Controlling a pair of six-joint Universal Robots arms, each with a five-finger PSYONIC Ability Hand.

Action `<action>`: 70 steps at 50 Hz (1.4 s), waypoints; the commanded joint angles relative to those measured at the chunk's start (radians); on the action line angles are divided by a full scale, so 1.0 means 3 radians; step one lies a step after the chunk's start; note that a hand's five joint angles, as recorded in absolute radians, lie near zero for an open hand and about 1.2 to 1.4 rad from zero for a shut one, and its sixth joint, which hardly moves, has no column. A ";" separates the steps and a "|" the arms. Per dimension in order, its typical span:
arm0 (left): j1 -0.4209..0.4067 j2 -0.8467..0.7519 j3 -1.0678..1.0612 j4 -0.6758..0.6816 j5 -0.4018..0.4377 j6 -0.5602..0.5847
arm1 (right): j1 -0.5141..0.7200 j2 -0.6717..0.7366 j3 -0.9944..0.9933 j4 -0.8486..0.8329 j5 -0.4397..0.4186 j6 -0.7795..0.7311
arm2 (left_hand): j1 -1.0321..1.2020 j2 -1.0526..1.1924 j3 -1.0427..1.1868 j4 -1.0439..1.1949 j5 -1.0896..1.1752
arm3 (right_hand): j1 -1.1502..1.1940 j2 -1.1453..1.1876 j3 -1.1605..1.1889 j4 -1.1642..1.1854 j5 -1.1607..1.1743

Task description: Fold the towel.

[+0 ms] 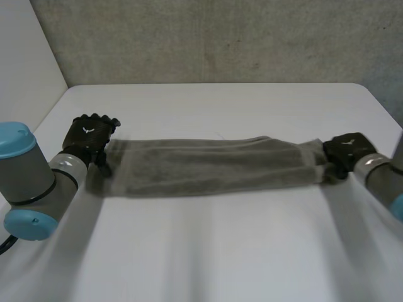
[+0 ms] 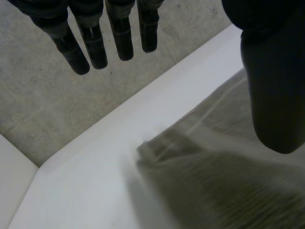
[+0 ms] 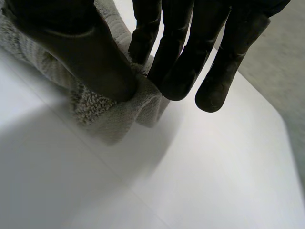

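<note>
Guessing this is the "get hold of both short ends" stage. The towel [image 1: 208, 167] lies on the white tabletop [image 1: 208, 258] as a long narrow band, doubled lengthwise by the look of it, running across between the two hands.

The right hand [image 1: 345, 150] is on its end of the band. In the right wrist view its thumb [image 3: 86, 57] and fingers [image 3: 174, 71] pinch a bunched bit of the end corner between them, so that side has a grip.

The left hand [image 1: 93, 133] is at the other end, but its fingers [image 2: 121, 38] are straight and spread above the cloth, holding nothing. Its thumb [image 2: 271, 95] hangs over the towel, and I can't tell if it touches. The towel's end lies flat on the tabletop just below.

How I'd do it well: get the left hand down on its end first and close the fingers and thumb on all the layers — grab only the top one and the band will likely peel open when lifted. Then carry one end over to meet the other, keeping it low with the long edges lined up. The right hand's grip looks like a corner rather than the whole edge, so I'd expect that end to sag a bit — worth going slow.
</note>
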 commanded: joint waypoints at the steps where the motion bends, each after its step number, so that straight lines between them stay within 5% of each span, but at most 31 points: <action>1: -0.0003 0.0001 0.0001 -0.0003 0.0000 0.0000 | -0.0588 -0.0160 0.0138 0.0019 -0.0006 -0.0589 | -0.0306 -0.0272 -0.0256 -0.0283 -0.0740 | 0.0425 0.0422 0.0239 0.0212 0.0296; 5: -0.0008 0.0006 0.0001 -0.0003 0.0000 0.0000 | -0.0823 -0.0216 -0.0005 0.0090 -0.0021 -0.0870 | -0.0306 -0.0272 -0.0256 -0.0283 -0.0740 | 0.0425 0.0422 0.0239 0.0212 0.0296; 20: -0.0049 0.0088 -0.0060 0.0007 0.0000 0.0000 | -0.0680 -0.0543 -0.0394 0.0305 -0.0226 -0.0201 | -0.0326 -0.0292 -0.0276 -0.0303 -0.0760 | 0.0425 0.0422 0.0239 0.0212 0.0296; 29: -0.0054 0.0098 -0.0060 0.0007 0.0000 -0.0005 | 0.0624 -0.0717 -0.0834 0.0295 -0.0200 -0.0098 | -0.0335 -0.0302 -0.0286 -0.0313 -0.0770 | 0.0425 0.0422 0.0239 0.0212 0.0296; 34: -0.0054 0.0098 -0.0065 0.0007 0.0000 0.0000 | 0.1624 -0.0314 -0.0875 0.0086 -0.0205 0.0126 | -0.0345 -0.0311 -0.0295 -0.0323 -0.0779 | 0.0425 0.0422 0.0239 0.0212 0.0296; 42: -0.0054 0.0098 -0.0070 0.0007 0.0000 0.0000 | 0.2224 0.0213 -0.0849 0.0003 -0.0200 0.0152 | -0.0355 -0.0321 -0.0305 -0.0332 -0.0789 | 0.0425 0.0422 0.0239 0.0212 0.0296; 43: -0.0054 0.0098 -0.0070 0.0007 0.0000 0.0000 | 0.2224 0.0214 -0.0849 0.0003 -0.0200 0.0152 | -0.0355 -0.0321 -0.0305 -0.0332 -0.0789 | 0.0425 0.0422 0.0239 0.0212 0.0296; 45: -0.0049 0.0098 -0.0086 0.0007 0.0005 0.0000 | 0.2219 0.0234 -0.0864 -0.0007 -0.0159 0.0167 | -0.0365 -0.0331 -0.0315 -0.0342 -0.0799 | -0.2793 -0.2796 -0.2979 -0.3006 -0.2922; 46: -0.0049 0.0098 -0.0086 0.0007 0.0005 0.0000 | 0.2219 0.0234 -0.0864 -0.0007 -0.0159 0.0167 | -0.0365 -0.0331 -0.0315 -0.0342 -0.0799 | -0.2811 -0.2814 -0.2997 -0.3023 -0.2940; 47: -0.0054 0.0098 -0.0091 0.0012 0.0000 0.0000 | 0.2209 0.0219 -0.0864 -0.0012 -0.0124 0.0183 | -0.0355 -0.0321 -0.0305 -0.0332 -0.0789 | -0.3647 -0.3650 -0.3834 -0.3860 -0.3776; 58: -0.0249 0.0129 -0.0142 0.0007 0.0011 0.0000 | 0.1581 -0.0573 -0.0186 -0.0017 0.0020 0.0566 | -0.0345 -0.0311 -0.0295 -0.0323 -0.0779 | -0.3647 -0.3650 -0.3834 -0.3860 -0.3776; 70: -0.1015 0.0405 -0.0122 -0.0100 0.0016 -0.0260 | 0.0997 -0.0845 0.0777 -0.0262 -0.0272 0.0653 | -0.0316 -0.0282 -0.0266 -0.0293 -0.0750 | -0.3647 -0.3650 -0.3834 -0.3860 -0.3776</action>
